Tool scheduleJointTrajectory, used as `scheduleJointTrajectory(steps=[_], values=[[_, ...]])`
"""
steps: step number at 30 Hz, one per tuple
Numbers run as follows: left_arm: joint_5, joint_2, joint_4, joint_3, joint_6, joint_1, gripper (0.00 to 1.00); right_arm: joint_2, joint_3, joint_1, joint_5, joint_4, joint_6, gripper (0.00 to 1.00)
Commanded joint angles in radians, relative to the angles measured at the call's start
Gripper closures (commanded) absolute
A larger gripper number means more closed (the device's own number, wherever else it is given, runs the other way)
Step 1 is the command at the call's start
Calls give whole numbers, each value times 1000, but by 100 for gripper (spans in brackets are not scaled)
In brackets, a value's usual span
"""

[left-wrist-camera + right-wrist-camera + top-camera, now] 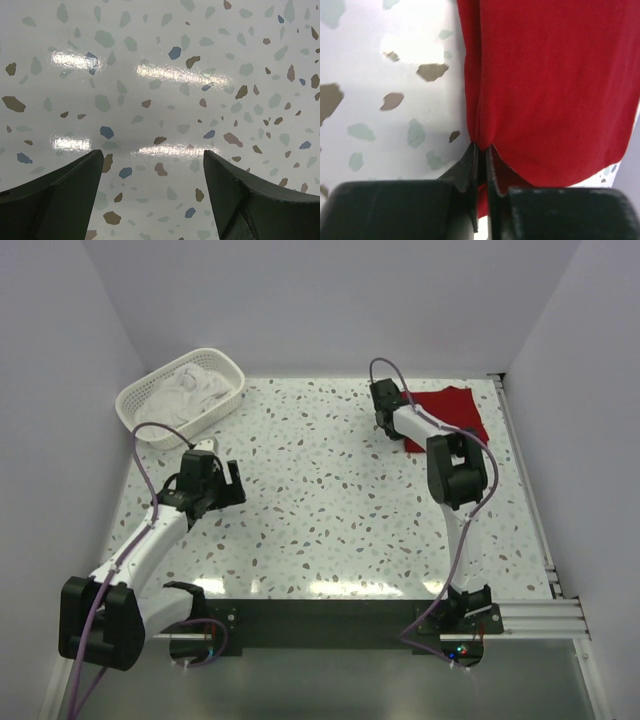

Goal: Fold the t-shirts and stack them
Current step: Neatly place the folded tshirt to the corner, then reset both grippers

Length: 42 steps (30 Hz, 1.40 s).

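Tabletop first, since it fills most of the overhead view: glossy white with grey, brown and blue flecks, and pale walls on three sides. Next biggest are the two arms. The left arm reaches up from its base at the near left and bends over the left part of the table. The right arm stretches from the near right base all the way toward the far right corner. At the far left corner sits a white plastic lattice basket, angled a bit, with the white t-shirts bunched up inside it, and I can't tell how many are in the heap. The red t-shirt is on the opposite side, lying flat on the table near the far right corner, well apart from the basket. No neck label shows from any angle. The left gripper hangs over bare table just in front of the basket. Its wrist camera shows the left gripper with both dark fingers spread wide and only speckled surface between them. The right gripper sits at the left edge of the red cloth. Up close the right gripper has its fingers squeezed nearly together, pinching the red t-shirt right at that edge where it meets the table.
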Motion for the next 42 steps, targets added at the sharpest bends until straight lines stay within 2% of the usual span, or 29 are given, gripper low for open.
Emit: scheduleJointTrajectory(steps=[1, 9, 15, 20, 21, 24, 25, 31, 35, 39, 42], values=[[4, 11, 33, 20, 15, 7, 14, 44, 47, -7, 132, 73, -102, 100], [2, 66, 37, 26, 15, 7, 14, 182, 224, -99, 181, 115, -225, 100], [2, 111, 46, 27, 16, 7, 14, 275, 333, -163, 169, 196, -358, 100], [4, 151, 56, 29, 19, 7, 14, 328, 402, -196, 141, 215, -385, 100], [7, 161, 56, 31, 19, 7, 14, 337, 405, -196, 143, 228, -394, 89], [11, 169, 59, 31, 21, 7, 14, 334, 419, -196, 132, 213, -374, 80], [13, 169, 59, 31, 21, 7, 14, 326, 420, -194, 129, 196, -363, 72], [25, 146, 65, 31, 21, 7, 14, 144, 310, -139, 98, 175, -290, 34], [30, 105, 66, 26, 21, 7, 13, -14, 279, -98, -12, 43, -122, 21], [33, 27, 79, 23, 29, 7, 10, -264, 166, -91, -191, -90, 104, 16], [28, -21, 66, 52, 35, 7, 8, -461, 87, -93, -282, -124, 178, 14]])
